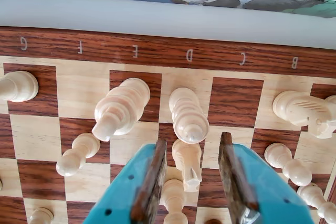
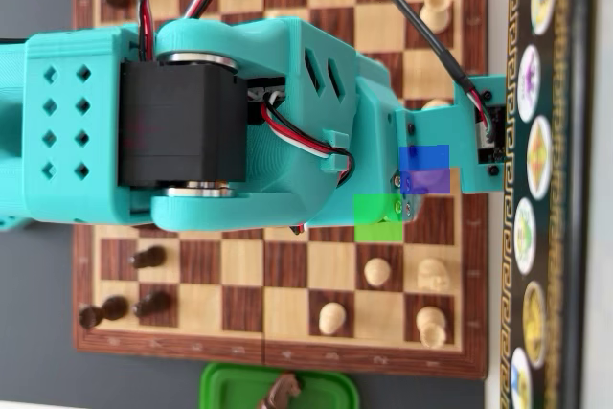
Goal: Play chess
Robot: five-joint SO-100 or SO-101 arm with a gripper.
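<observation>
Wrist view, left to right. Far left, pale back-rank piece (image 1: 18, 86) at frame edge, column G. Pale pawn (image 1: 77, 154) next, then tall pale piece (image 1: 122, 108) on the E file, leaning in the lens toward lower left. Right of it, tall pale piece (image 1: 188, 115) on the D file, the likely target. Just below that one, a pale knight (image 1: 187, 163), standing between the jaws, slightly nearer the left pad than the right. Second pawn (image 1: 173, 195) lower in the gap, closer to camera. Gripper (image 1: 191, 153) open wide, teal fingers (image 1: 131, 187) with brown pads; no contact visible on either side, nothing held. Knight upright, long axis vertical to the board, so seen nearly end-on here. Further right, knight (image 1: 299, 108) near column B, two more pawns (image 1: 287, 162) beyond the right finger.

Judgement: closing move depends on the tall D-file piece sitting squarely in the gap; left pad would likely meet it first, and the near pawn could be caught too.

Overhead view: chessboard (image 2: 124, 256) on desk; arm body hides the jaws and target. Dark pieces (image 2: 146, 258) at left edge.
</observation>
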